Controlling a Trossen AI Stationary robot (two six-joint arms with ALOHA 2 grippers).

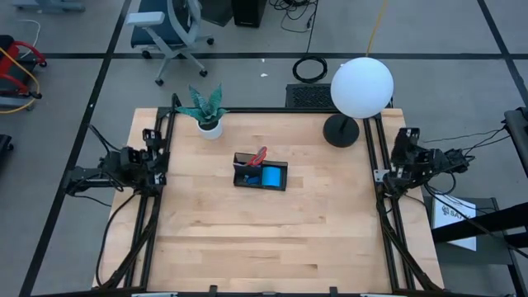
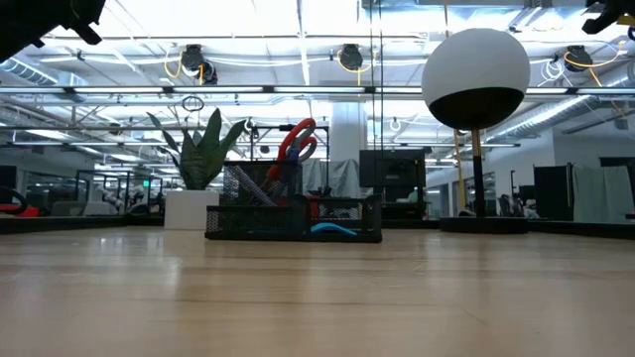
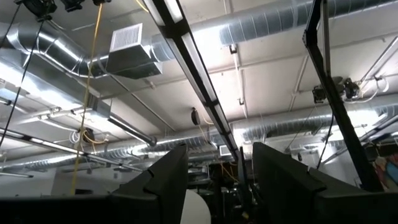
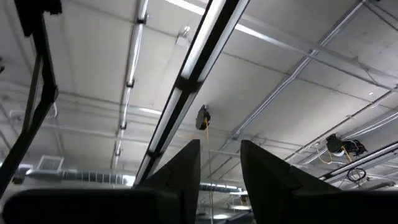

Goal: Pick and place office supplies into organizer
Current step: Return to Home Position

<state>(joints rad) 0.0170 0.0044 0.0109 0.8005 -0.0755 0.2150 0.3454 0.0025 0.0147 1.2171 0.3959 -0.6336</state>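
Note:
The black organizer (image 1: 261, 174) stands at the middle of the wooden table, and also shows in the low view (image 2: 294, 214). Red-handled scissors (image 1: 259, 156) stand in its higher compartment, handles up (image 2: 298, 144). A bright blue note pad (image 1: 273, 176) lies in the lower compartment. My left gripper (image 3: 219, 180) is folded back at the table's left edge (image 1: 151, 158), pointing up at the ceiling, open with nothing between its fingers. My right gripper (image 4: 220, 168) is folded back at the right edge (image 1: 403, 151), also pointing up, its fingers apart and holding nothing.
A potted plant (image 1: 206, 111) in a white pot stands at the far left of the table. A lamp with a white globe (image 1: 361, 87) and a round black base (image 1: 341, 130) stands at the far right. Bare wood (image 1: 264, 239) lies around the organizer.

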